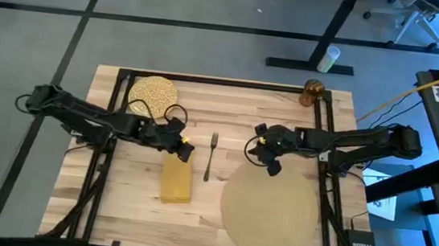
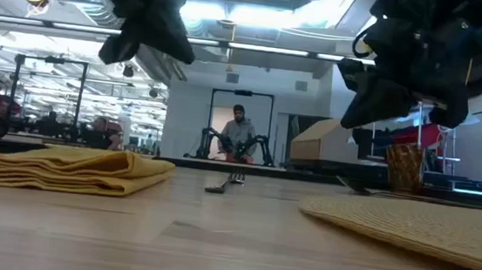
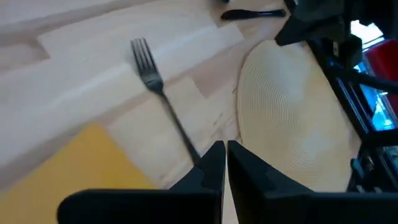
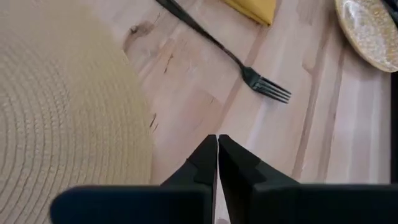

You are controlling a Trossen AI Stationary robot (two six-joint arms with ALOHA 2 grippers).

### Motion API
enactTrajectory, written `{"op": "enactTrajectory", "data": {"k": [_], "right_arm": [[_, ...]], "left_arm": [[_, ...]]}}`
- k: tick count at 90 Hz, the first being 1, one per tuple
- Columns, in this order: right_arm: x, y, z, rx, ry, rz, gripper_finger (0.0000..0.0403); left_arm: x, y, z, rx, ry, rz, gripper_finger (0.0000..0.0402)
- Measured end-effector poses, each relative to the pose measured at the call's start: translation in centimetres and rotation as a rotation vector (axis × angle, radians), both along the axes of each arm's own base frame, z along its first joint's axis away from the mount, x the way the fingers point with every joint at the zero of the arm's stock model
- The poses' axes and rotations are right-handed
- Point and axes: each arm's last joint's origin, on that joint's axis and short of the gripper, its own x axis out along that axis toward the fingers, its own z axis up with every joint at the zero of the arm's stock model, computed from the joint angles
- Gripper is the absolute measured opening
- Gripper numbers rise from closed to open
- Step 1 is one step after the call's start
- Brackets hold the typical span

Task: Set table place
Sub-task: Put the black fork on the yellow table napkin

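placemat [image 1: 270, 211] flat on tabletop [image 1: 221, 107], bare. plate [image 1: 153, 95], glass [image 1: 313, 92], napkin [image 1: 176, 179], fork [image 1: 210, 156] lie scattered, unplaced. left gripper [image 1: 186, 150] and right gripper [image 1: 267, 161] hover empty, jaws pressed together. setting barely begun.

One placemat [image 1: 269, 210], one plate [image 1: 153, 94], one napkin [image 1: 176, 182], one fork [image 1: 210, 156], one amber glass [image 1: 312, 91] on the table [image 1: 229, 112]

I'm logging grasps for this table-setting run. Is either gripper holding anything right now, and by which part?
Nothing is held. The left gripper and the right gripper are both shut on nothing, above the table; the fork lies free between them.
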Motion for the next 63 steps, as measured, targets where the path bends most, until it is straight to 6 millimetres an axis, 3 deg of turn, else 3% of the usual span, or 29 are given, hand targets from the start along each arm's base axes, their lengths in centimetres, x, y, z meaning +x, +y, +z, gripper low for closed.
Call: {"op": "enactTrajectory", "data": {"k": [18,31,63], "right_arm": [[0.1,0.1,0.1,0.005,-0.021,0.037,0.0],[-0.5,0.5,0.5,0.06,-0.16,0.154,0.0],[-6.6,0.6,1.5,0.031,-0.435,0.073,0.0]], "left_arm": [[3.1,-0.2,0.2,0.002,0.052,0.01,0.0],[4.4,-0.4,-0.1,0.007,0.066,0.007,0.0],[5.4,-0.5,-0.7,-0.005,0.084,0.02,0.0]]}}
